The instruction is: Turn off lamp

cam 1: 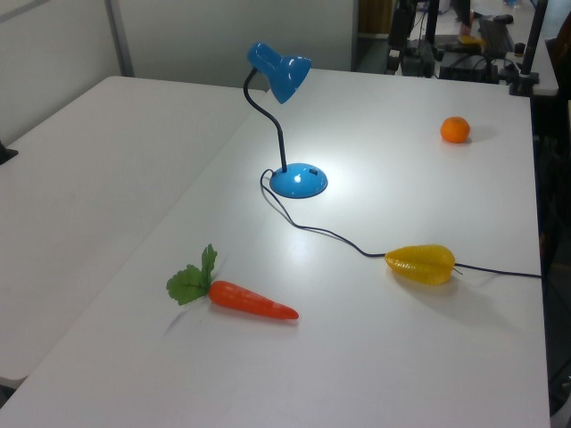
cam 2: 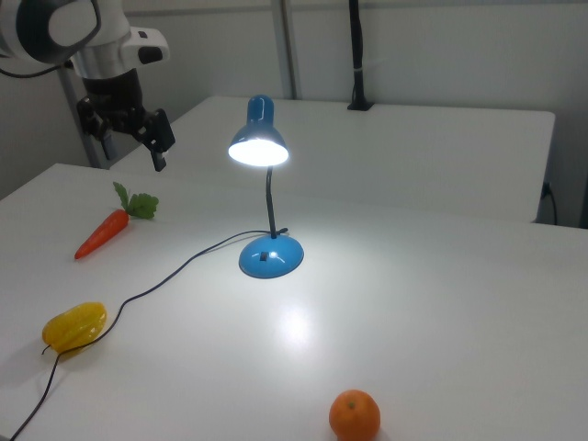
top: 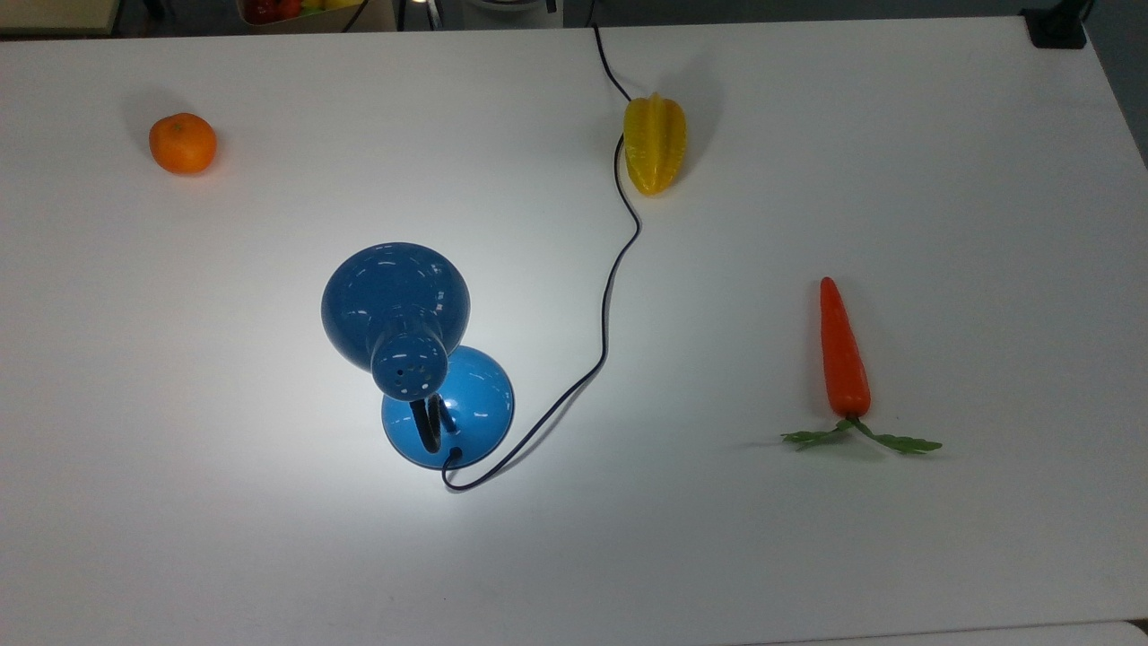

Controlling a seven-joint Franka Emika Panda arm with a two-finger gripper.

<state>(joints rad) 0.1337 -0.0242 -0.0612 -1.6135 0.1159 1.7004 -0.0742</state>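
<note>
One white arm reaches in at the right view's upper left, its black gripper [cam 2: 129, 140] hanging tilted with fingers spread apart, holding nothing. Well apart from it, near the right view's centre, stands the lamp [cam 2: 265, 197], lit: glossy blue bell shade, black gooseneck, domed base, thin cord trailing across the white table [cam 2: 432, 303].

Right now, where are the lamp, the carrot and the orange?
lamp [top: 395, 301], top view, on the blue shade.
carrot [top: 844, 354], top view, mid orange body.
orange [cam 2: 355, 415], right view, centre of the fruit.
</note>
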